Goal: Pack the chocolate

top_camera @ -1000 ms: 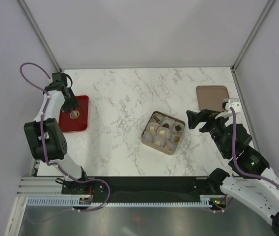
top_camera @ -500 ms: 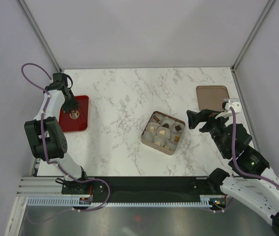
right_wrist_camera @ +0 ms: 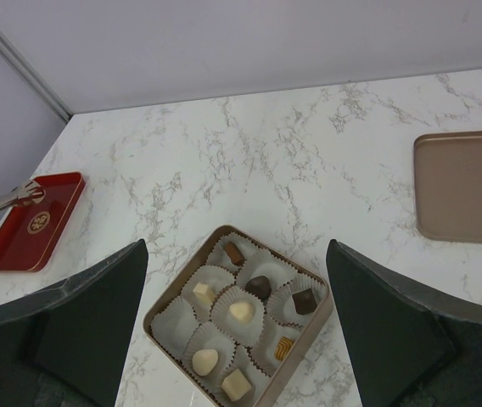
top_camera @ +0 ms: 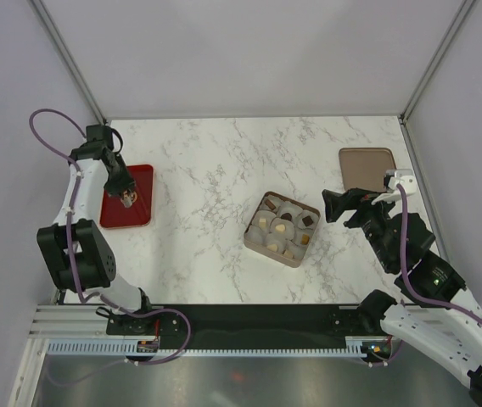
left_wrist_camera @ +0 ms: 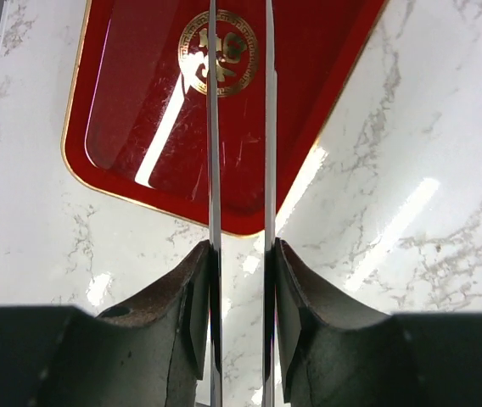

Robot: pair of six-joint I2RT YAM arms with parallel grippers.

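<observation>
Presently the chocolate (right_wrist_camera: pixel 241 310) sits in a square tan box (top_camera: pixel 253 238) near the middle of the counter (top_camera: pixel 215 161), a little to the right. The box is lined with white paper cups (right_wrist_camera: pixel 173 320), and nearly every cup holds one piece. Some pieces are pale cream and others dark brown. The box is turned so that one corner points toward the near edge.

The left pincer (top_camera: pixel 127 193) hangs over a red tray (top_camera: pixel 139 214) at the left edge of the counter. It holds metal tongs, their two thin arms drawn in close and parallel. The wrist view shows only the tray's gold emblem (left_wrist_camera: pixel 218 52) and red surface between them, with no piece in sight.

The right pincer (top_camera: pixel 326 207) is spread wide and grips nothing. It hovers just to the right of the box, apart from it and aimed toward it.

A flat tan lid (top_camera: pixel 366 167) lies at the far right of the counter, well apart from the box.
</observation>
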